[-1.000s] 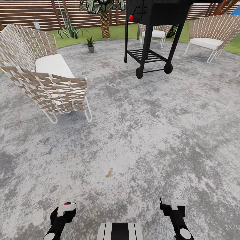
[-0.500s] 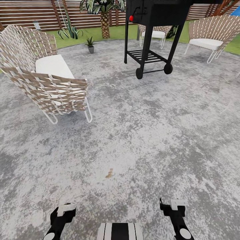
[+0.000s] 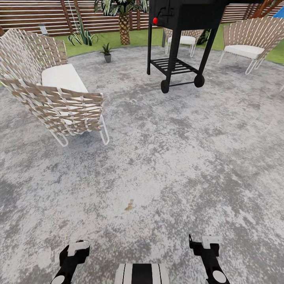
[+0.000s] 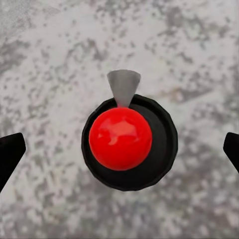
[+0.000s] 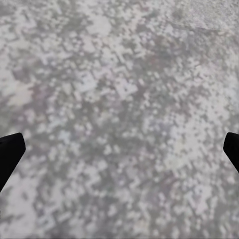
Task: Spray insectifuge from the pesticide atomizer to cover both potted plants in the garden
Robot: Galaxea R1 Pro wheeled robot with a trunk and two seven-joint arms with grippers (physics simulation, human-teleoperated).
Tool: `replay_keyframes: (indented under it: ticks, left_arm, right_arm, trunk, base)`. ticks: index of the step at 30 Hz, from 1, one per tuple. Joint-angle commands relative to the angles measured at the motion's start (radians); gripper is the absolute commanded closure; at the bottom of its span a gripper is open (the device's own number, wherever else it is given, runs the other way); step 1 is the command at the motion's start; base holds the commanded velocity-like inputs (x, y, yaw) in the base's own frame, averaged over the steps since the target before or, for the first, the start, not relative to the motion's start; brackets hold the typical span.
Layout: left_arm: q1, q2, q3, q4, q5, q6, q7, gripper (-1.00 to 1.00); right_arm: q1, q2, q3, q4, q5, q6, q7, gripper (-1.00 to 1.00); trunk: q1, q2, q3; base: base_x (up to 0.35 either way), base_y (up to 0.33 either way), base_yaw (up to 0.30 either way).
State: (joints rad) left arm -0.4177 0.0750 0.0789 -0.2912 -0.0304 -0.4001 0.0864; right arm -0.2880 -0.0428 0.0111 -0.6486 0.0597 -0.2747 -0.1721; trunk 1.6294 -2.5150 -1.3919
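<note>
The pesticide atomizer (image 4: 120, 138) shows end-on in the left wrist view as a red top on a round dark body with a grey nozzle. It sits between the fingers of my left gripper (image 4: 119, 149), whose fingertips (image 4: 10, 152) stand wide apart and clear of it, so the gripper is open. In the head view its red top (image 3: 81, 240) is hidden under the left gripper (image 3: 78, 245). My right gripper (image 3: 205, 241) is open over bare patio (image 5: 119, 99). One potted plant (image 3: 107, 51) stands at the patio's far edge. The other potted plant is out of view.
A woven sofa (image 3: 59, 90) stands at the left, a black wheeled grill (image 3: 177, 47) ahead, one woven chair behind it and another at the far right. Lawn (image 3: 136, 37), a palm (image 3: 124, 23) and the slatted fence (image 3: 35, 15) lie behind. Mottled paving (image 3: 165, 157) stretches between me and them.
</note>
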Motion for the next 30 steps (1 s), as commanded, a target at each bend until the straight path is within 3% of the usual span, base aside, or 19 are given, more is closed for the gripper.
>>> replay_keyframes:
  ticks: [1, 10, 11, 30]
  left_arm:
    - [0.0, 0.0, 0.003, 0.001, -0.003, -0.003, 0.001, -1.0]
    - [0.0, 0.0, 0.004, 0.0, -0.003, -0.005, 0.001, -1.0]
    - [0.0, 0.0, 0.004, 0.0, -0.003, -0.005, 0.001, 1.0]
    - [0.0, 0.0, 0.004, -0.002, -0.002, -0.006, 0.001, 1.0]
  right_arm:
    - [0.0, 0.0, 0.001, 0.001, 0.006, -0.001, -0.006, -1.0]
    - [0.0, 0.0, 0.001, 0.0, 0.006, -0.001, -0.006, -1.0]
    - [0.0, 0.0, 0.001, 0.0, 0.006, -0.001, -0.006, -1.0]
    - [0.0, 0.0, 0.001, 0.0, 0.006, -0.001, -0.006, -1.0]
  trunk:
    - [0.0, 0.0, -0.001]
    - [0.0, 0.0, -0.002]
    - [0.0, 0.0, -0.002]
    - [0.0, 0.0, -0.002]
  base:
    - [0.0, 0.0, 0.0]
    - [0.0, 0.0, 0.0]
    - [0.0, 0.0, 0.0]
    - [0.0, 0.0, 0.0]
